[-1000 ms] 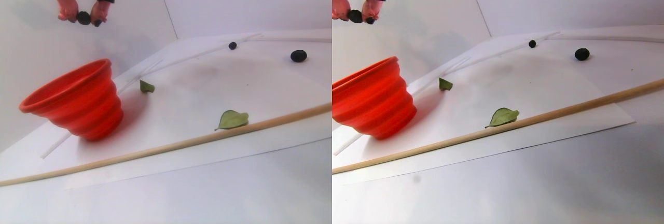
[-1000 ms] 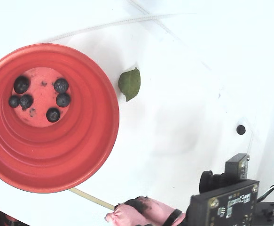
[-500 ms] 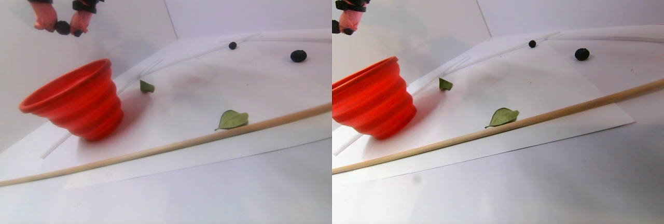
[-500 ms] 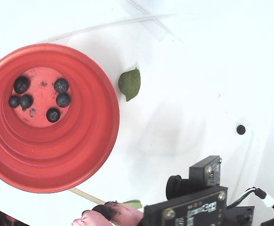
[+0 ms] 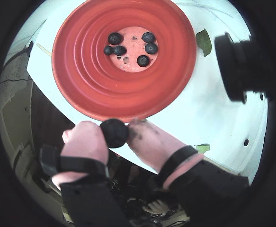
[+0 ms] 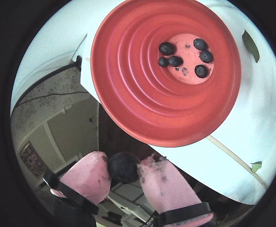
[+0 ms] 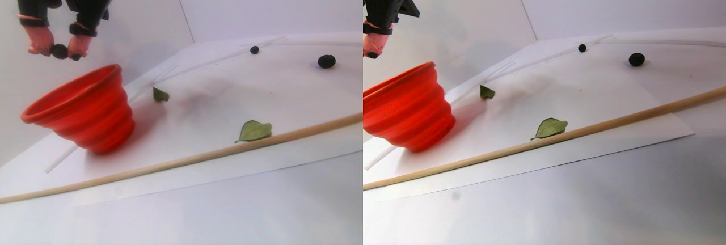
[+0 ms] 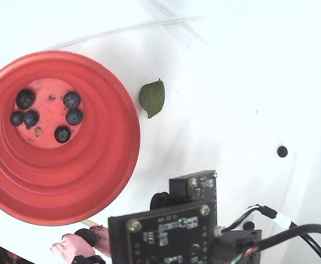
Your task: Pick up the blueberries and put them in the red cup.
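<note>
White paper sheet (image 7: pixel 238 97) covers most of the tabletop, and a long wooden dowel (image 7: pixel 170 163) runs along its near edge in the stereo pair view, with bare pale table beyond. Most of the sheet is free: only two green leaves lie on it, one just behind the red cup (image 7: pixel 85 112) at (image 7: pixel 160 94) and a larger one (image 7: pixel 254 130) touching the dowel, plus two loose blueberries far back, a small one (image 7: pixel 254 50) and a bigger one (image 7: pixel 326 61).

That cup stands near the sheet's left corner, its rim close to the paper's edge in both wrist views. Six blueberries (image 8: pixel 50 114) sit on its flat pale bottom in the fixed view, two of them touching.

Up above the cup's left rim hangs the gripper (image 7: pixel 59 51), arm coming down from the top left, fingers (image 5: pixel 83 139) wrapped in pink covers and pointing downward. They are pinched on a single dark blueberry (image 5: pixel 114 133), which sits squarely between the two tips. Seen from a wrist view, that berry (image 6: pixel 123 167) hovers just outside the cup's (image 6: pixel 142 101) rim, over the paper's edge rather than over the cup's opening. In the fixed view the pink fingertips (image 8: pixel 69 247) peek out below the cup rim, beside a circuit board (image 8: pixel 166 234) on the arm.
</note>
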`<state>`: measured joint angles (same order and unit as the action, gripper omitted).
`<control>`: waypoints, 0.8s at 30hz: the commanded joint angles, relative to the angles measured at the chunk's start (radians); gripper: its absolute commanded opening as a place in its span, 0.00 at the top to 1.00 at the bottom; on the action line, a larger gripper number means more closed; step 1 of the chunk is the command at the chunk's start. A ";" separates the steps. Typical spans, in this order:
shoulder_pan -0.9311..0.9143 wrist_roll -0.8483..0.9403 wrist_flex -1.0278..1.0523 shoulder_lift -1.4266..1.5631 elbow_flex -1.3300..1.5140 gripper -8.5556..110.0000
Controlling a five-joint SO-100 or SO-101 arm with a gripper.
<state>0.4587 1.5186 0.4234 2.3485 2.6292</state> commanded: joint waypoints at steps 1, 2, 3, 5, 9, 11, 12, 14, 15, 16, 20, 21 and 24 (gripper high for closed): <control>0.048 -0.006 -0.051 -0.035 -0.020 0.83; 0.044 -0.008 -0.060 -0.046 -0.025 0.83; 0.043 -0.009 -0.069 -0.052 -0.025 0.83; 0.034 -0.009 -0.078 -0.064 -0.032 0.83; 0.012 -0.012 -0.100 -0.060 -0.038 0.78; 0.005 -0.014 -0.100 -0.060 -0.048 0.77; 0.000 -0.015 -0.101 -0.057 -0.051 0.76; -0.011 -0.015 -0.101 -0.052 -0.057 0.76; -0.018 -0.015 -0.101 -0.048 -0.058 0.76; -0.028 -0.012 -0.101 -0.041 -0.060 0.76; -0.077 0.009 -0.081 -0.020 -0.080 0.76; -0.091 0.014 -0.075 -0.014 -0.087 0.76; -0.130 0.032 -0.051 0.002 -0.104 0.77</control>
<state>0.3375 1.5309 0.3574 2.2810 2.5940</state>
